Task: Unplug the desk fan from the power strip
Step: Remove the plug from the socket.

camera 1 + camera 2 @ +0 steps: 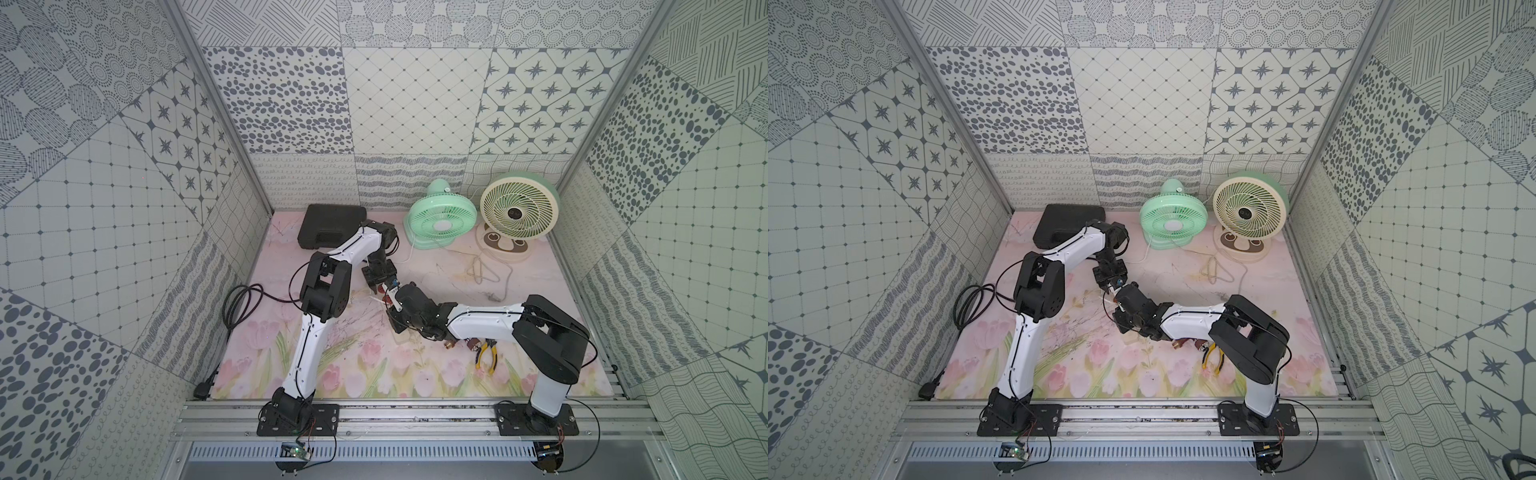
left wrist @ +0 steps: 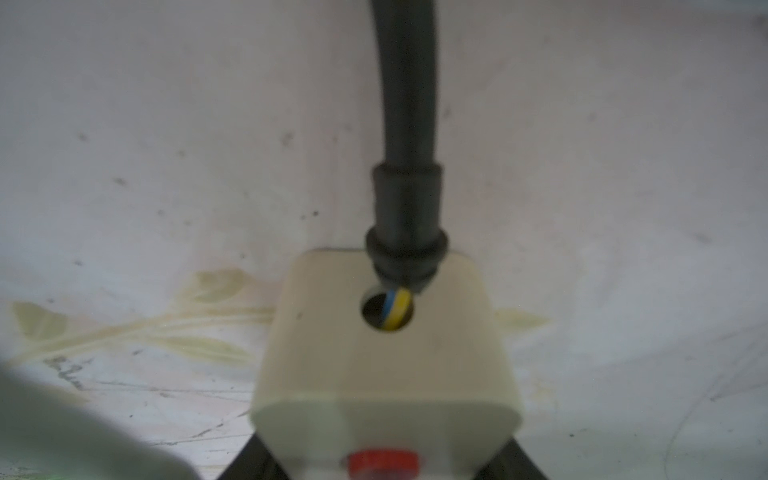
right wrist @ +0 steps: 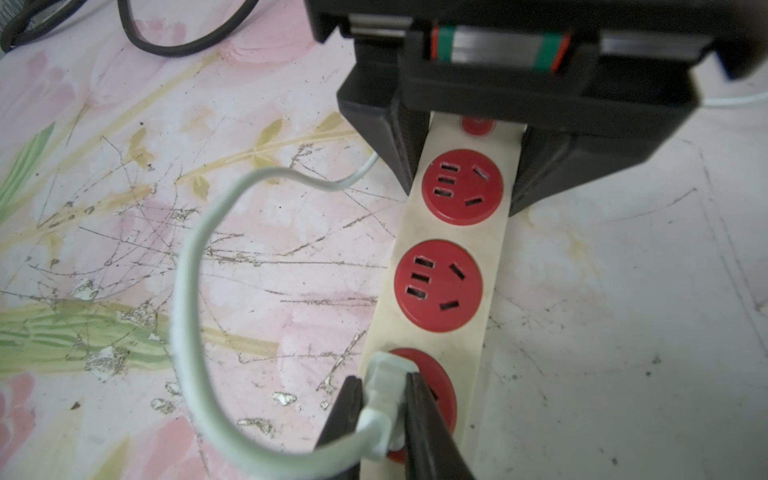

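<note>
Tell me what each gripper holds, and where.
Right gripper pinches the white plug by its sides; left gripper clamps the power strip near its button end.

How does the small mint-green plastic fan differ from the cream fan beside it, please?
Size: the mint-green plastic desk fan is smaller than the cream round fan with a green back. Grille: the mint-green fan's is green with a pale hub; the cream fan's is cream with a dark hub. Base: the mint-green fan's is plain; the cream fan's bears brown patches like a face. Both stand upright, side by side.
</note>
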You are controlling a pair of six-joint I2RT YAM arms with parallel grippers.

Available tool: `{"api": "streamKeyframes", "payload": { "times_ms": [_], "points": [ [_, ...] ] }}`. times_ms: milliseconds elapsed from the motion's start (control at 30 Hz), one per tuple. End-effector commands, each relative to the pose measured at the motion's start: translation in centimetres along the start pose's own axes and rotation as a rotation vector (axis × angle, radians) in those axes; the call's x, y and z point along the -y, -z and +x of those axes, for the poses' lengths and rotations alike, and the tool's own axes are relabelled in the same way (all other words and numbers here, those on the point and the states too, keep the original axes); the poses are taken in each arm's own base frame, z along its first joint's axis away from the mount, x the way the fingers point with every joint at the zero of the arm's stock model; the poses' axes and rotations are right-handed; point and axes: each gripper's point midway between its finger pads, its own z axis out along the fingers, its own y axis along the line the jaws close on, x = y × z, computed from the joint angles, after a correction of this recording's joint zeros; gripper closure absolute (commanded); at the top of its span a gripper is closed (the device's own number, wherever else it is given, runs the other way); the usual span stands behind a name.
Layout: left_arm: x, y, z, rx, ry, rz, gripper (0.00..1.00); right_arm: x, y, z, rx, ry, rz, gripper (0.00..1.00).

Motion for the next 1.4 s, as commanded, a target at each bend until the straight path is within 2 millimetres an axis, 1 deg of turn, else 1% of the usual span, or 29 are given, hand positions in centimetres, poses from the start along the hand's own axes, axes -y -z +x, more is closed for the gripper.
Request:
{"api": "streamKeyframes", "payload": {
  "times_ms": [0,167,500,900,1067,1233,1367],
  "points": [
    [-7.3,-3.6,0.1,-0.024,0.123,-0.35,1.0,-0.4,-0.2,-1.0,0.025,0.029,0.015,0.91],
    [-7.3,-3.7,0.1,-0.024,0.12,-0.352,1.0,-0.9,-0.3,-0.8,0.027,0.072,0.048,1.0],
    [-7.2,-3.7,0.1,-0.023,0.117,-0.351,1.0,-2.0,-0.5,-0.7,0.038,0.174,0.127,1.0],
    [-7.2,-3.7,0.0,-0.02,0.113,-0.351,1.0,-2.1,-0.7,-0.6,0.034,0.157,0.129,1.0],
    [-7.2,-3.6,0.0,-0.019,0.111,-0.35,1.0,-1.6,-0.7,-0.5,0.025,0.092,0.105,1.0],
    [-7.2,-3.5,0.0,-0.018,0.109,-0.351,1.0,-0.3,-0.5,-0.8,0.03,-0.044,0.043,1.0],
    [-7.1,-3.5,0.1,-0.018,0.107,-0.35,1.0,0.9,-0.5,-0.7,0.027,-0.143,0.0,1.0]
  ]
}}
